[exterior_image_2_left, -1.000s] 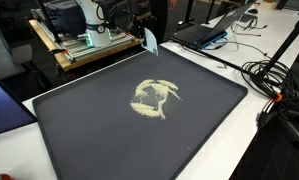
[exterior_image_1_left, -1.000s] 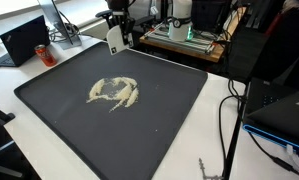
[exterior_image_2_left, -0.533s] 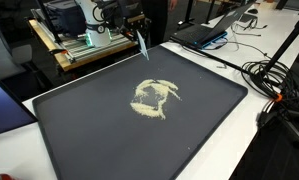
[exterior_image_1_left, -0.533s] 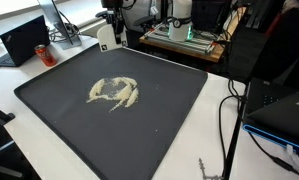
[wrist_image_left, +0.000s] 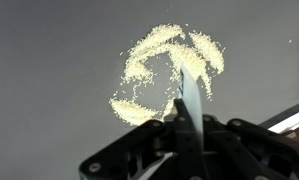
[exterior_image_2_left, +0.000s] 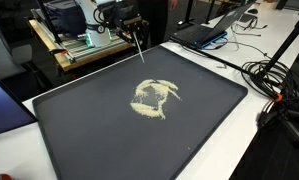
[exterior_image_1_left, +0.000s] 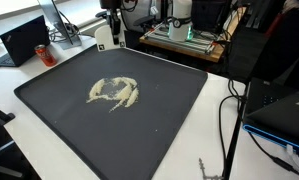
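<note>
At the mat's far edge, top centre of both exterior views: the pincer (exterior_image_1_left: 108, 22) hangs above the rim of the dark mat (exterior_image_1_left: 169, 110), clear of its surface.
Pincer state: the jaws are clamped tight on the upper end of a thin white blade (exterior_image_1_left: 105, 36), with no gap showing.
Blade: it hangs below the pincer. It shows its broad face in an exterior view, and appears edge-on as a slim slanted line in an exterior view (exterior_image_2_left: 137, 46) and in the wrist view (wrist_image_left: 186, 100). Its lower edge appears to be off the mat.
Grains: a pale heap of grains (exterior_image_1_left: 114, 93), swirled into a broken ring, lies near the middle of the mat and well apart from the blade. In the wrist view it fills the upper centre-right (wrist_image_left: 169, 70), in line with the blade's edge.
Table: the white table (exterior_image_1_left: 214, 140) shows as a border around the mat.
Surroundings: a laptop (exterior_image_1_left: 24, 40) sits at upper left, and cables (exterior_image_2_left: 274, 80) lie along the right side.
Step in hand (judged): the blade is being carried in the air at the far side, so this is positioning rather than sweeping. Nothing touches the grains.
Next move calls for (judged): a stroke would need the blade lowered until its edge meets the mat beyond the heap. Its face should be square to the grains and the pressure light, so that the grains gather and do not scatter.
</note>
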`<action>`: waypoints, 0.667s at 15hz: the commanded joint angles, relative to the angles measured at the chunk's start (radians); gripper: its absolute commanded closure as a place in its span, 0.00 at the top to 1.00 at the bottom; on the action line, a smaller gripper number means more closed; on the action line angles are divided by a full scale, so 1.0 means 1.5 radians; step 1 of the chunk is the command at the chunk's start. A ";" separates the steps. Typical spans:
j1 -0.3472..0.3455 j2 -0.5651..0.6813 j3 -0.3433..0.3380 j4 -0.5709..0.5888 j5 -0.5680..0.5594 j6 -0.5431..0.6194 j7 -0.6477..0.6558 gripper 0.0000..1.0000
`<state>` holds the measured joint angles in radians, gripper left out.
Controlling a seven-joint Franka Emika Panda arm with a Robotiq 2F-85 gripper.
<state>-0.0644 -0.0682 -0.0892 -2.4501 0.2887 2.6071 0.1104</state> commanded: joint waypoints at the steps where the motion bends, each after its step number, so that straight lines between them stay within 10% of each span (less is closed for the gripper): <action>1: -0.002 0.000 0.002 0.001 -0.001 -0.001 0.001 0.04; 10: -0.013 0.065 -0.021 0.051 0.169 -0.026 -0.079 0.01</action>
<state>-0.0685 -0.0155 -0.1155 -2.4203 0.4270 2.5937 0.0681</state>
